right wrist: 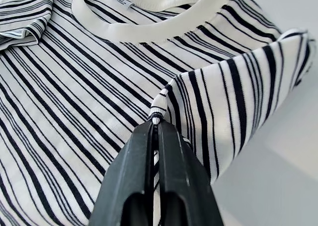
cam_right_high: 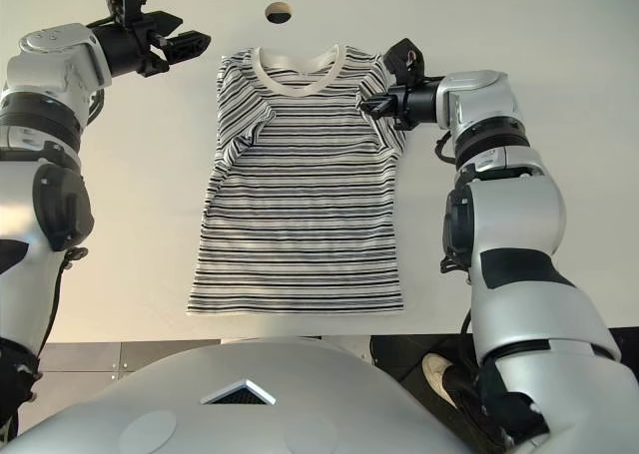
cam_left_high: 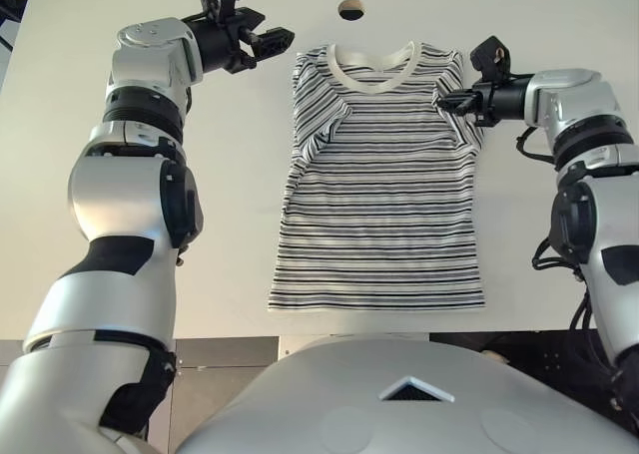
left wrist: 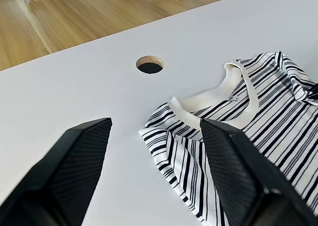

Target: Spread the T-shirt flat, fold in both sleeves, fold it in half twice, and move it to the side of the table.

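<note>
The black-and-white striped cotton T-shirt (cam_left_high: 379, 205) lies flat in the middle of the white table (cam_left_high: 559, 15), cream collar far, its left sleeve (cam_left_high: 318, 125) already turned in over the chest. The right gripper (cam_left_high: 442, 102) is pinched tight on the hem of the right sleeve (right wrist: 238, 97), over the right chest, while the left gripper (cam_left_high: 272, 47) hangs spread wide above bare table just left of the left shoulder. To finish this fold well, I judge the hem should be laid low and inward so the side edge runs straight from the shoulder, then released without dragging the cloth.
</note>
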Controlling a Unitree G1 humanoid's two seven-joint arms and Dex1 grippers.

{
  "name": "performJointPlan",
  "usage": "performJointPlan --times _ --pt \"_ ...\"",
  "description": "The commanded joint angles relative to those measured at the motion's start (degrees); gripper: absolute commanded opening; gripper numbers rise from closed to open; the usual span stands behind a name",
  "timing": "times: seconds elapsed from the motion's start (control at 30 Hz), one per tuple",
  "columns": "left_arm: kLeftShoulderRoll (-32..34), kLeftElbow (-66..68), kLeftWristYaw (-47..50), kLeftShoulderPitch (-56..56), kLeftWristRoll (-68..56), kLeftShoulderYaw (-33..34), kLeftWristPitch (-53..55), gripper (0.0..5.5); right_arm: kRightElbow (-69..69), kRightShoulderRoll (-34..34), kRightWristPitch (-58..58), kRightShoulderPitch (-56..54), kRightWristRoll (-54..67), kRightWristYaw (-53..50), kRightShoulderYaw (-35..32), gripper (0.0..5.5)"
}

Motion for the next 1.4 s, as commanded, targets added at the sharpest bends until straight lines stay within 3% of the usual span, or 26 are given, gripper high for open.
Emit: performJointPlan --times 0.03,0.33,0.5,0.73,0.9,1.1,1.4 --pt "-0.48 -0.02 0.34 0.71 0.99 -0.64 -0.09 3.33 0.02 1.06 0.68 -1.11 1.94 0.09 -1.96 0.72" --pt "-0.78 0.18 0.83 0.82 1.16 -0.67 -0.32 3.33 -0.31 3.72 3.31 -3.04 4.85 -0.53 -5.07 2.14" --pt "-0.32 -1.45 -0.82 0.74 1.52 -1.28 -3.07 3.33 -2.16 0.33 3.83 -6.57 9.74 0.10 -10.38 3.12" --pt "4.47 -10.68 -5.27 8.33 5.60 -6.40 -28.22 3.33 -7.00 -7.15 -3.88 -5.20 9.63 -0.30 -10.99 3.12" --pt "11.76 -21.24 -7.57 17.06 11.18 -11.99 -47.01 3.33 -21.12 -11.73 -17.47 8.29 2.36 6.43 -0.96 3.12" --pt "24.06 -37.00 -5.91 28.06 26.33 -21.69 -68.38 3.33 -43.62 -23.58 -34.11 27.30 -6.79 8.41 7.31 3.12" --pt "33.59 -56.55 -6.04 38.22 29.22 -26.03 -71.97 3.33 -69.42 -33.40 -35.05 46.51 -2.37 13.92 7.99 3.12"
